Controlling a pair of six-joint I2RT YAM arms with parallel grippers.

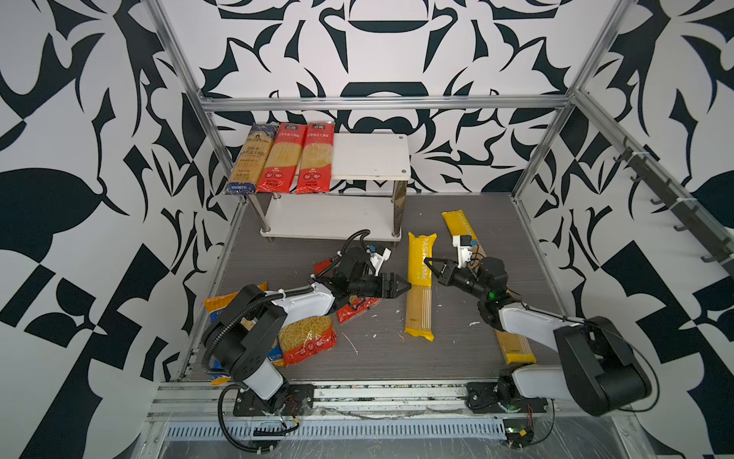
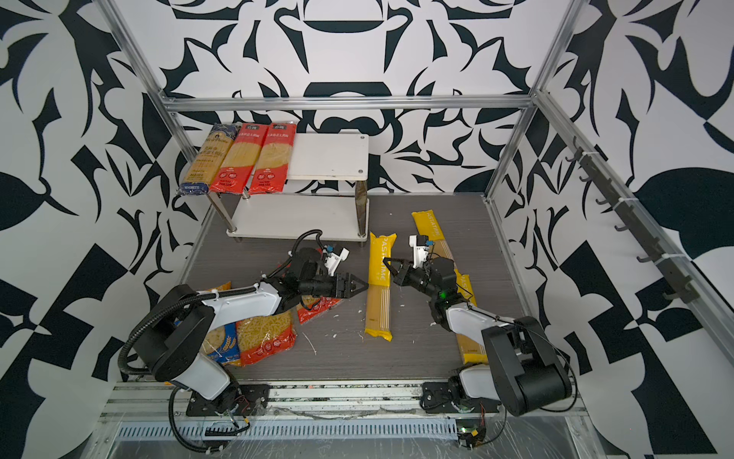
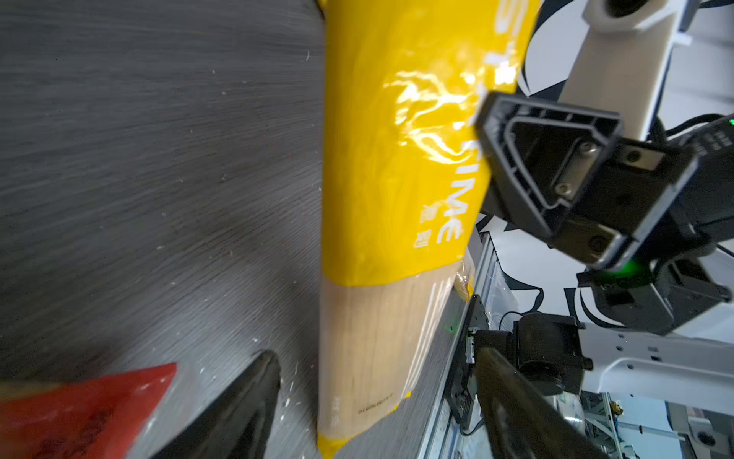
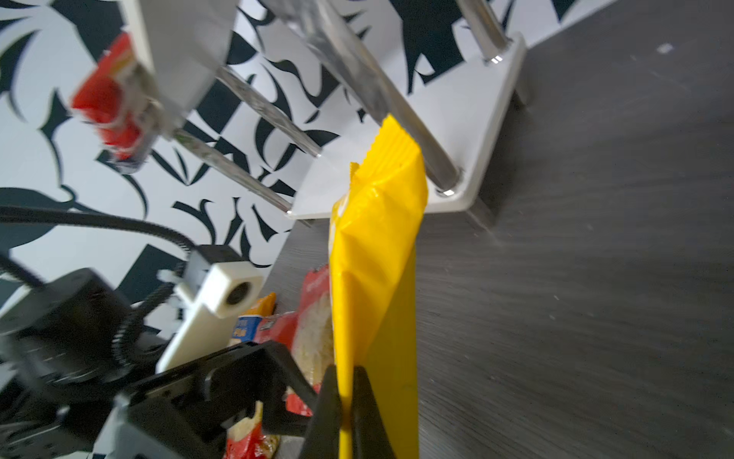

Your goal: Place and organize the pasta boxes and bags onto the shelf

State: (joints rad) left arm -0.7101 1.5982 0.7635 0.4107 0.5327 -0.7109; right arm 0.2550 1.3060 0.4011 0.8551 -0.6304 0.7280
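Note:
A long yellow pasta packet (image 1: 419,286) (image 2: 377,290) is held up over the middle of the table, seen in both top views. My right gripper (image 1: 427,261) (image 4: 347,373) is shut on the yellow film along its right edge. My left gripper (image 1: 407,286) (image 3: 377,355) is open at the packet's left side. Its jaws stand wide apart and the packet's clear end (image 3: 369,357) lies between them. On the top board of the shelf (image 1: 371,157) (image 2: 327,155) lie a dark-blue packet (image 1: 248,159) and two long red packets (image 1: 278,157) (image 1: 315,157), side by side.
More long yellow packets (image 1: 460,228) (image 1: 514,349) lie under my right arm. A short red packet (image 1: 310,341), another red one (image 1: 357,310) and a blue-orange packet (image 2: 222,341) lie under and beside my left arm. Aluminium frame rails (image 1: 536,159) border the table.

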